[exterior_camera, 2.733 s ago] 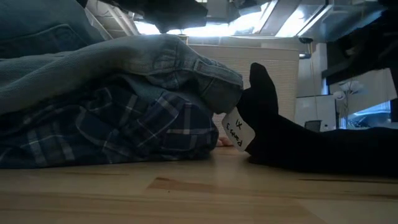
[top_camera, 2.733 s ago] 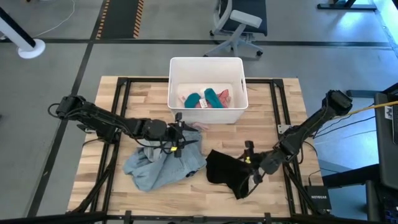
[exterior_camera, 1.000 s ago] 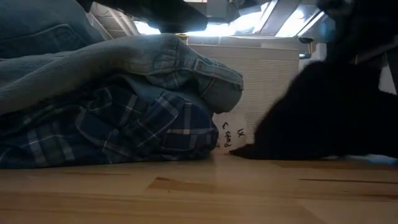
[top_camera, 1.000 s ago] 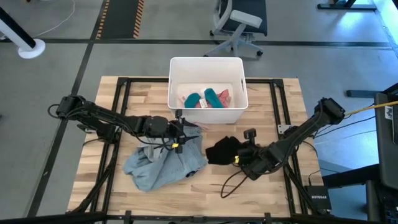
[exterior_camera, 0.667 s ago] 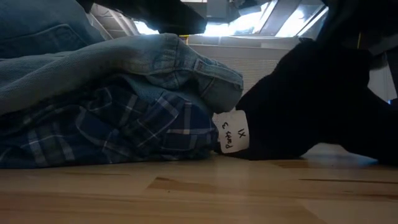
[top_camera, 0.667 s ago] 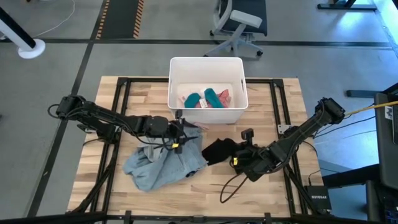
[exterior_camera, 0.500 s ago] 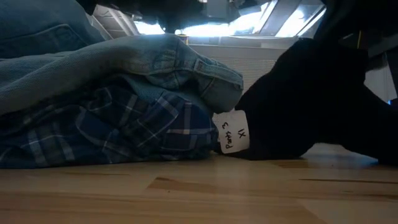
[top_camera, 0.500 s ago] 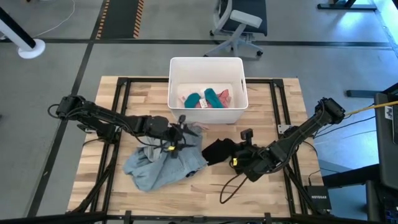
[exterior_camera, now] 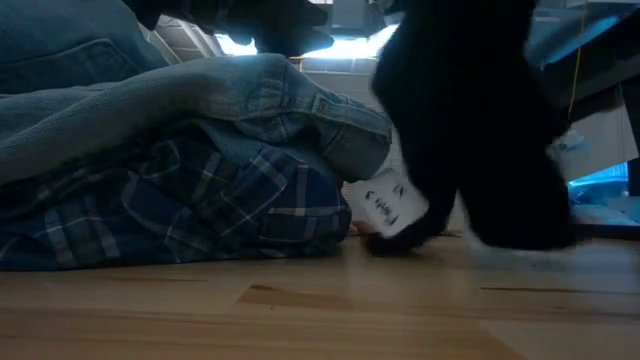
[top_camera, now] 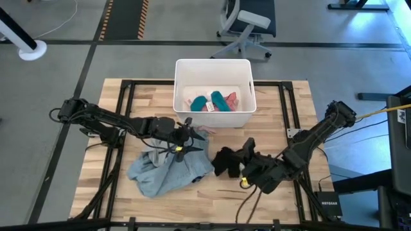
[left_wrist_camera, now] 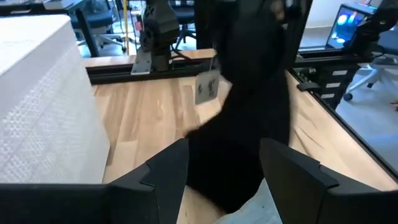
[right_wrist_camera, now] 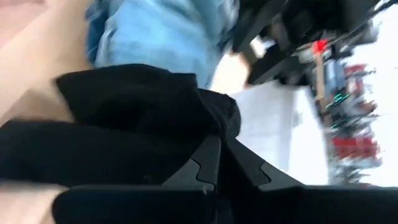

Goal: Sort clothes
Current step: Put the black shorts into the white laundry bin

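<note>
The grey-blue shirt lies heaped on the blue-and-white plaid shirt at the table's near left. My left gripper is open over the heap's far right edge and holds nothing; the left wrist view shows the gap between its fingers. My right gripper is shut on the black garment, right of the heap. In the low view the garment hangs, with a white handwritten tag low on it. Teal and pink pieces lie in the bin. My right gripper pinches a bunched fold of the black garment between its two fingers. The garment hangs below the hold in the low view. Its lower ends are at the table top; whether they touch it I cannot tell.
The white plastic bin stands at the table's far middle. Black frame rails run around the table top. Bare wood lies along the near edge. An office chair stands beyond the table.
My right gripper has risen and gone a little toward the table's far edge with the black garment. The garment was spread low on the table and is now gathered up, hanging below the gripper, and its tag is still low.
</note>
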